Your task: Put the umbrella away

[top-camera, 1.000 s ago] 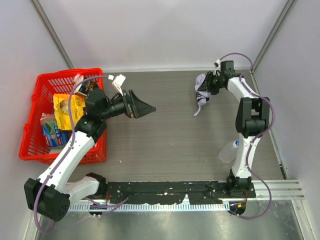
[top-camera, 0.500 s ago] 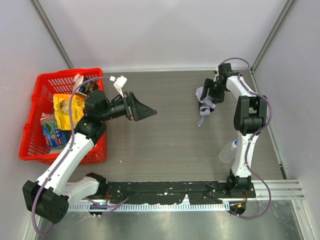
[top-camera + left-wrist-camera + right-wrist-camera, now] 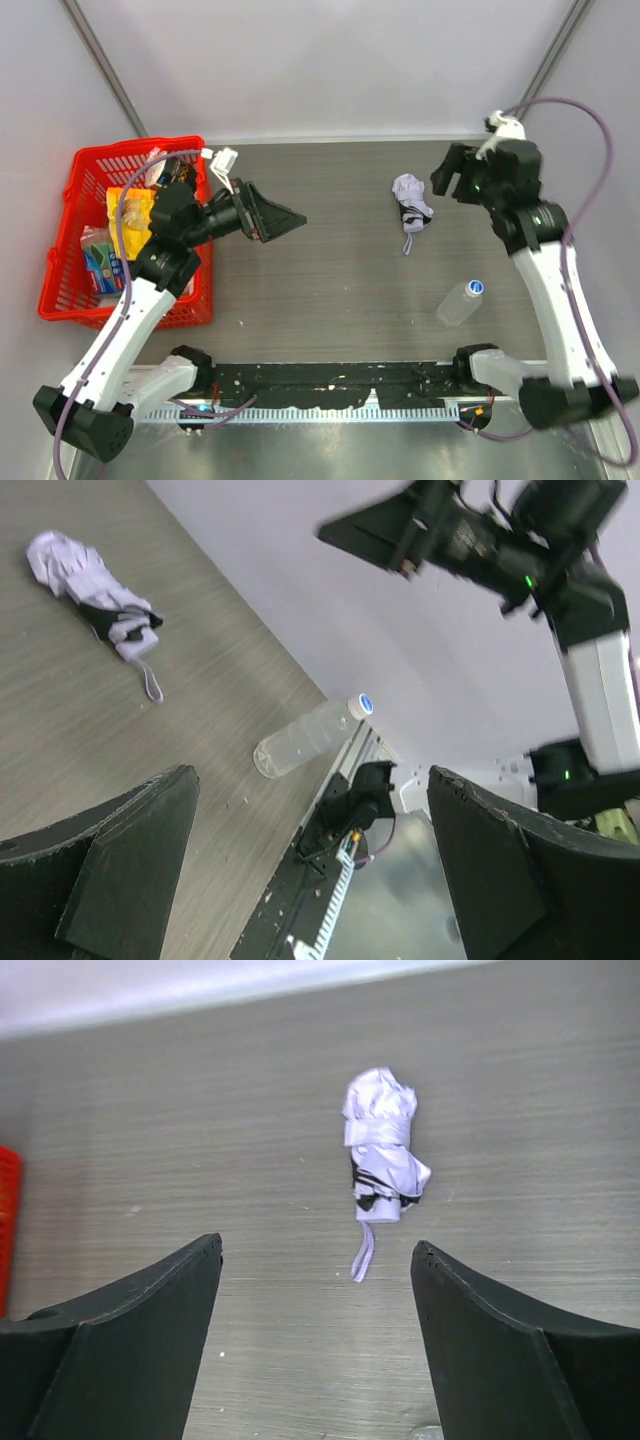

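Note:
The umbrella (image 3: 410, 200) lies folded on the grey table at the back right, a crumpled lavender bundle with black ribs showing and its strap trailing toward the near side. My right gripper (image 3: 452, 178) hovers open just right of it, raised above the table and touching nothing. In the right wrist view the umbrella (image 3: 383, 1155) lies ahead of the right gripper (image 3: 316, 1245), beyond the fingertips. My left gripper (image 3: 285, 218) stands open and empty over the table's left half, pointing right. From the left wrist the umbrella (image 3: 95, 585) shows far off, well beyond the left gripper (image 3: 312, 780).
A red basket (image 3: 130, 150) holding packets stands at the left edge, beside the left arm. A clear plastic bottle (image 3: 460, 302) with a blue cap lies on the table near the right arm's base, also seen as the bottle (image 3: 305, 738) in the left wrist view.
My right gripper has opened, let go of the umbrella and drawn up and back to the right. The umbrella now rests alone on the table. The left arm shifted slightly.

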`<state>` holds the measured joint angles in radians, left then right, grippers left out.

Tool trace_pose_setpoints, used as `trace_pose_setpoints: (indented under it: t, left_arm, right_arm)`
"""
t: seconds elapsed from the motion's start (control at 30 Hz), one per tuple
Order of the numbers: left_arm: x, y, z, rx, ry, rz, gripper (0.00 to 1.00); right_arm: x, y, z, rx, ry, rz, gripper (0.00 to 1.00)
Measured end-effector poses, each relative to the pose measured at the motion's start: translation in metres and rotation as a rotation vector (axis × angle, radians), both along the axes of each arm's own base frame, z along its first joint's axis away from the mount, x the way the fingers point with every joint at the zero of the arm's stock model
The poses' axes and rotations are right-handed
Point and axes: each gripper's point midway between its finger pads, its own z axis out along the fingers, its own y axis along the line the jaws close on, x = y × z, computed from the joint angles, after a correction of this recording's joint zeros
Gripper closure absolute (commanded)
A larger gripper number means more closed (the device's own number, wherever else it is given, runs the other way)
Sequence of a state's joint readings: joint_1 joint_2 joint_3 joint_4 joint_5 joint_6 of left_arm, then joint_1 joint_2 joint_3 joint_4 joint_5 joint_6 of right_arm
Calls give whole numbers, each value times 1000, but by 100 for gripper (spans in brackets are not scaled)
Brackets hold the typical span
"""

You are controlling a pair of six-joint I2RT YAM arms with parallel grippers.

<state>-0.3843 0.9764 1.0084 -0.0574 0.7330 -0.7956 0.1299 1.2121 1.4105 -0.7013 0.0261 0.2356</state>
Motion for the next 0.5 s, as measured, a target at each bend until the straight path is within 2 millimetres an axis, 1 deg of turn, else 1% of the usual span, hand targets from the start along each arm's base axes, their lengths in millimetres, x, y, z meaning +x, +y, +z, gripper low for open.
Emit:
trace_pose_setpoints:
  t: [0.03,0.13,0.23,0.3,0.4,0.5]
  left_arm:
    - [-2,2,7,-5,-20,12,0]
    - [-10,12,31,-26,-102,55,0]
    - [-22,25,63,-69,-206,122,0]
    - [-29,34,80,-98,-270,161,0]
    - [-41,48,103,-145,-356,226,0]
    - [-52,60,118,-179,-416,279,0]
  right_arm:
    - [-18,3,18,20,-64,16,19]
    - [-64,2,54,90,-229,34,18]
    - [-108,8,77,173,-372,74,18]
    - [-137,9,99,214,-480,94,18]
    - [-171,6,137,247,-638,104,17]
    - [-192,1,163,256,-735,103,17]
